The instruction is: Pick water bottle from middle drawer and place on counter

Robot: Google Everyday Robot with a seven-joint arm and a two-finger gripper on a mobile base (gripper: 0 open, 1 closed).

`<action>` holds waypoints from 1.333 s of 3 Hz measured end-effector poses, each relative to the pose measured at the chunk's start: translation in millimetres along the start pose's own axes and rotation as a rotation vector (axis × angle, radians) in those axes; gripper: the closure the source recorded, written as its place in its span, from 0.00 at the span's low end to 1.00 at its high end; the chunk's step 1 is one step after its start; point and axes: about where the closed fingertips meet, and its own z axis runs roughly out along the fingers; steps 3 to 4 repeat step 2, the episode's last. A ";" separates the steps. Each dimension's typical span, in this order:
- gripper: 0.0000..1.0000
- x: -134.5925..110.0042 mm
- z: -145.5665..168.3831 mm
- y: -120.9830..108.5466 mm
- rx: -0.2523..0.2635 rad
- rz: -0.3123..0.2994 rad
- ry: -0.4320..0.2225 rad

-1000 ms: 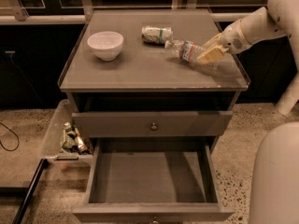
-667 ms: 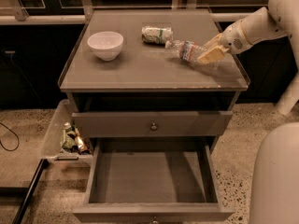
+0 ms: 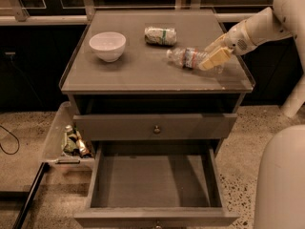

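Your gripper (image 3: 215,56) sits over the right side of the counter (image 3: 143,73), reaching in from the right, and its pale fingers (image 3: 213,60) are open around the base end of the bottle (image 3: 188,57). The bottle is out of the drawer (image 3: 155,217), which stands open and bare below. It lies on its side on the counter, or very close to it; you cannot tell whether its full length rests there. Its long axis runs left to right. The cap points left, away from the gripper, and the base is tucked between the fingers, so the bottle extends straight out left from your gripper. That matters for letting go: a bottle lying this way will probably roll near or far, not left or right, and the near edge of the counter is not far off. The bowl (image 3: 107,45) and the packet (image 3: 160,35) lie further left and far, well apart from it. Finish opening gently and back out to the right, along the bottle's axis.
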 end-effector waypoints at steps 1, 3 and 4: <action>0.00 0.0 0.0 0.0 0.000 0.000 0.000; 0.00 0.0 0.0 0.0 0.000 0.000 0.000; 0.00 0.0 0.0 0.0 0.000 0.000 0.000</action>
